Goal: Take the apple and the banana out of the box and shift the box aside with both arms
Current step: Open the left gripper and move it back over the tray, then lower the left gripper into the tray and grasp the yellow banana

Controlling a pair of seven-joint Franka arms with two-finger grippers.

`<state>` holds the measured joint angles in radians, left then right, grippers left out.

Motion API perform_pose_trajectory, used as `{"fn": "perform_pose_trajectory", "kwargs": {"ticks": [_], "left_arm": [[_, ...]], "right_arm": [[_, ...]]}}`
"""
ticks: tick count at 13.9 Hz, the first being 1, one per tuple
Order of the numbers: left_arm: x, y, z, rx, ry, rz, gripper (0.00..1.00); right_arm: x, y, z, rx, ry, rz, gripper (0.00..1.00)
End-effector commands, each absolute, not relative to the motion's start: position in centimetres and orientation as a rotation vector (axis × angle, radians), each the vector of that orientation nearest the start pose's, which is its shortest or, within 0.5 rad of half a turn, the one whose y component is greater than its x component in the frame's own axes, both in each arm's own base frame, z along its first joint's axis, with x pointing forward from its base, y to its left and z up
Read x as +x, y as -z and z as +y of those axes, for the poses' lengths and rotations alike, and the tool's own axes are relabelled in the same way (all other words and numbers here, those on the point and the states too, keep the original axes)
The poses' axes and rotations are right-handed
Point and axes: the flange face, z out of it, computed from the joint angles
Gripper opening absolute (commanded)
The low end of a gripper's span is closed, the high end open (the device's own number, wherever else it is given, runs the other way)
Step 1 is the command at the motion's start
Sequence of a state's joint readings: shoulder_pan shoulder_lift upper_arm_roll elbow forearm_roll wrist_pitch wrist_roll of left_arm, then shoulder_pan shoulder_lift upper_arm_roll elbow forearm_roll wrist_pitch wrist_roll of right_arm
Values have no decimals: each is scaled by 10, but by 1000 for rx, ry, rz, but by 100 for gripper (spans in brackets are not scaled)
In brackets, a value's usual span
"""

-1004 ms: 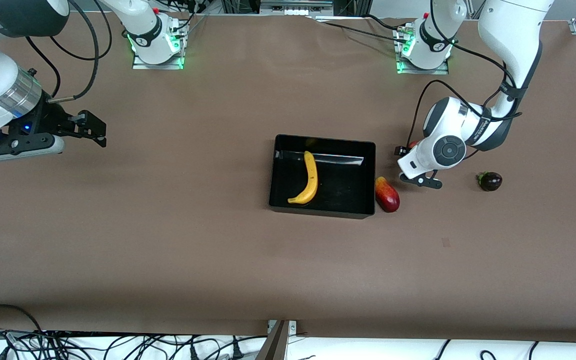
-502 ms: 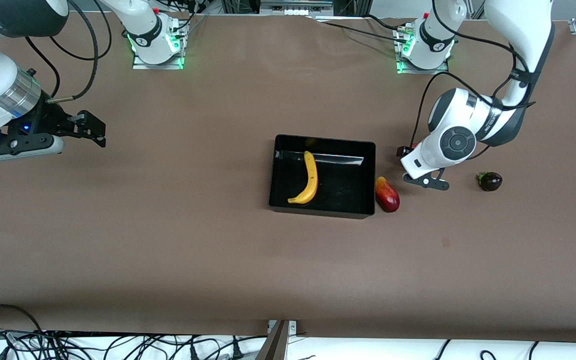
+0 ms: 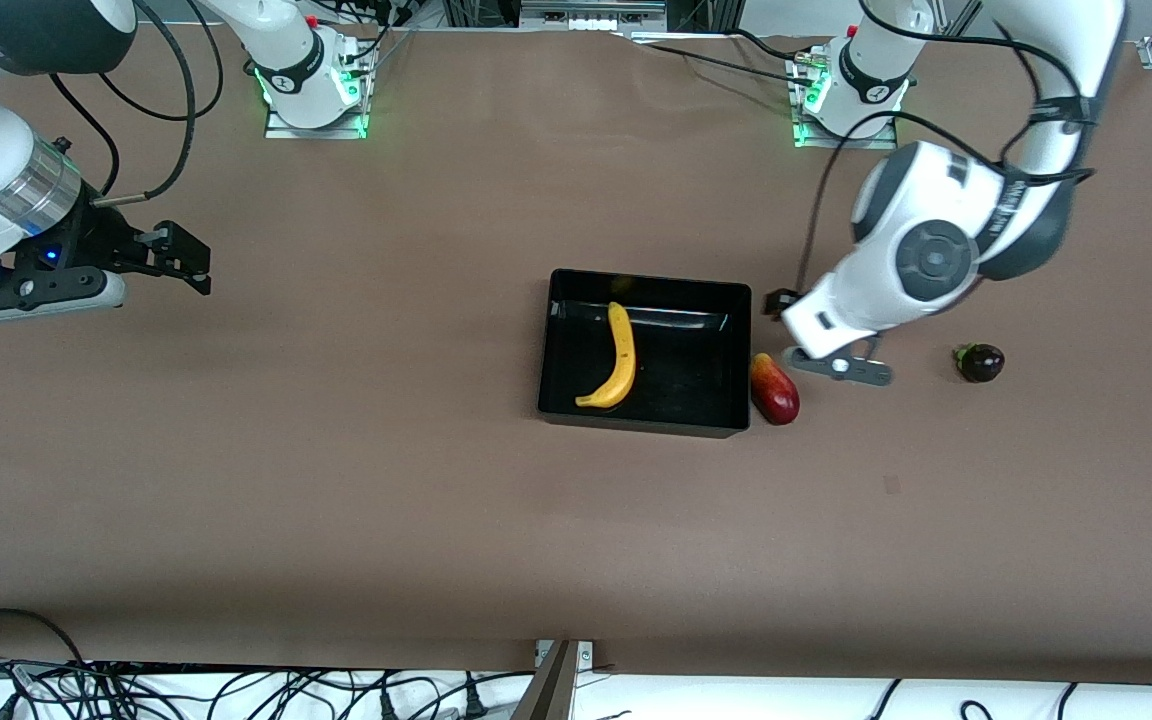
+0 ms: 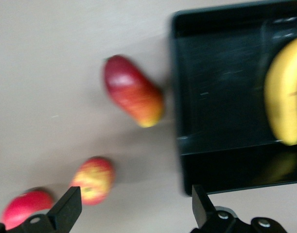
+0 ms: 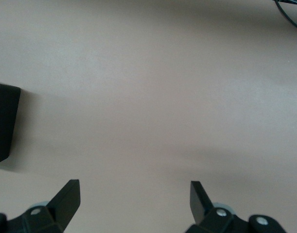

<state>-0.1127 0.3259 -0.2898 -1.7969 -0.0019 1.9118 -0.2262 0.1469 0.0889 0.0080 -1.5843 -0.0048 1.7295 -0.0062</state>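
Table (image 3: 336, 480): box (image 3: 548, 345) mid-table, banana (image 3: 621, 356) inside. Apple (image 4: 93, 179) seen already out, on the table beside the box. Left gripper (image 4: 133, 208) over that spot, fingers apart, empty. Right gripper (image 3: 181, 262) waits, fingers apart. Risk: mango (image 3: 774, 389) close to the box could be knocked; pomegranate (image 4: 24, 208), eggplant (image 3: 980, 362) nearby.

Yellow banana (image 3: 620, 357), black box (image 3: 706, 420)

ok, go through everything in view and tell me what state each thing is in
banana: lying in the box
box: open-topped, on the table
apple: out of the box, on the table
mango: on the table beside the box
left end effector: open, empty
right end effector: open, empty, waiting
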Motion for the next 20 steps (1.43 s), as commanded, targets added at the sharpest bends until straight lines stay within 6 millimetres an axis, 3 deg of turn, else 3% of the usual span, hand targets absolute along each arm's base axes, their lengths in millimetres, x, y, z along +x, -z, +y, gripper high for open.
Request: {"fn": "perform_pose_trajectory", "kwargs": {"ticks": [1,2,9,12,16,18,20], "left_arm": [[573,-352,-311,-3154,-351,148,100],[572,-349,-325,-3155,-347,138,100],[581,-338,-347,-3189,-342,143,100],[579,-327,-383,-3194,-345,56,100],[584,-319,-415,-3252,-266,25,100],[578,-302,-429,-3250,-246,47,100],[564,-270,-445,-3261,-228,87,100]], "right_arm": [[589,-585,91,-3139,103,-254,100],[589,-585,91,-3139,103,-254,100],[588,-585,91,-3141,94,-254,100],[587,-584,91,-3142,84,-257,100],[584,-585,94,-3141,64,-266,100],[585,-587,94,-3140,76,-263,100],[585,-586,91,-3140,69,-253,100]]}}
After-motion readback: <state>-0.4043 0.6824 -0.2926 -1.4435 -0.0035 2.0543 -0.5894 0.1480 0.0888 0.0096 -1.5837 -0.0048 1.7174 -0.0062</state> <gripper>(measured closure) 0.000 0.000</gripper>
